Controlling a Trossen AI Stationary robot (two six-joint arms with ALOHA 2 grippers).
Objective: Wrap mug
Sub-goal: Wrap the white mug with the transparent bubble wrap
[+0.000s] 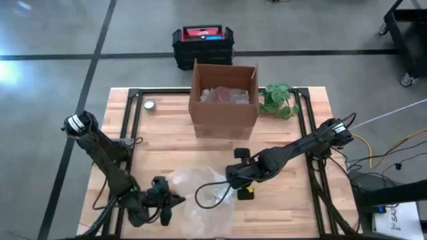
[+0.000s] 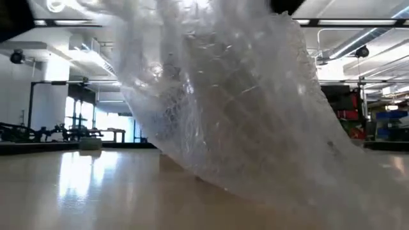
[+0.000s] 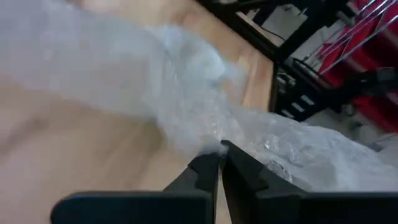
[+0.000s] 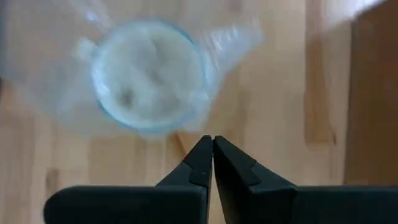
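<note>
A wooden table (image 1: 167, 133) stands on a grey floor (a black crate sits beyond it). The mug (image 4: 149, 74), pale and glassy, lies under clear bubble wrap (image 1: 200, 190) near the front edge. The left gripper (image 1: 175, 200) pinches the wrap; the right gripper (image 1: 230, 181) is closed, empty. A cardboard box (image 1: 223, 100) holds crumpled wrapping.
</note>
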